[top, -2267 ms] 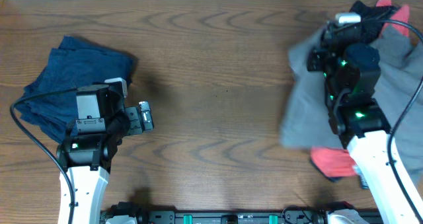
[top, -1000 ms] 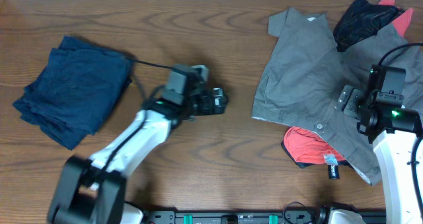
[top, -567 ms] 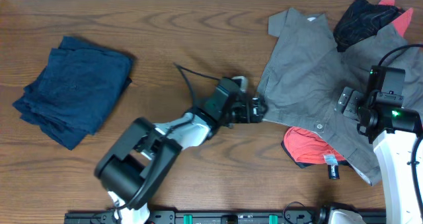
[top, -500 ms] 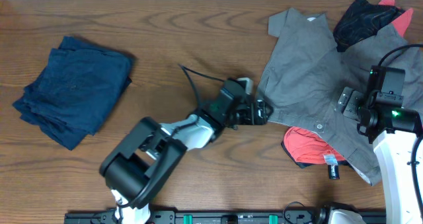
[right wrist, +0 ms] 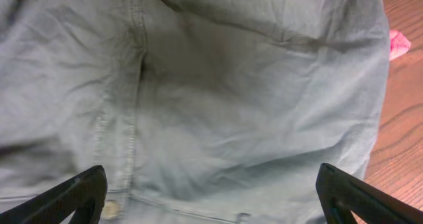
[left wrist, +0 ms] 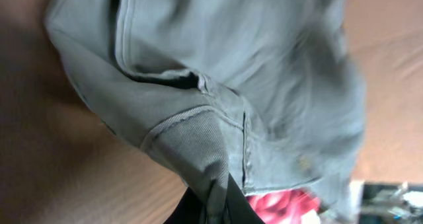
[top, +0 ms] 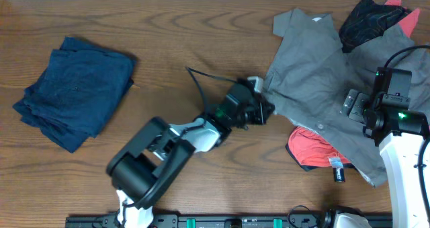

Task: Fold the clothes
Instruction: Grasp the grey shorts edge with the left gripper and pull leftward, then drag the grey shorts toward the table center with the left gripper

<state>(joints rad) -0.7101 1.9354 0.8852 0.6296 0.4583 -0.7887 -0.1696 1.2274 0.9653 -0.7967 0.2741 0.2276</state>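
Note:
The grey-taupe shorts [top: 309, 66] lie spread on the right side of the table, and they fill the left wrist view [left wrist: 264, 72] and the right wrist view [right wrist: 231, 98]. My left gripper [top: 263, 109] reaches across to their left edge. It is shut, pinching a fold of the grey cloth [left wrist: 215, 207]. My right gripper [top: 353, 101] hovers over the right part of the shorts. It is open, its fingertips [right wrist: 73, 197] wide apart with nothing between them [right wrist: 215, 204]. A button [right wrist: 109, 209] shows on the waistband.
A folded navy garment [top: 74, 90] lies at the left. A black patterned garment [top: 366, 16] sits at the back right corner. A red one [top: 312, 147] pokes out from under the shorts, with a small black item [top: 339, 176] beside it. Bare wood [top: 188, 40] lies between.
My left arm has stretched right from the table's left side to the shorts' left edge and shut on it, drawing that edge up slightly. The right arm has moved across and down, and its gripper has opened.

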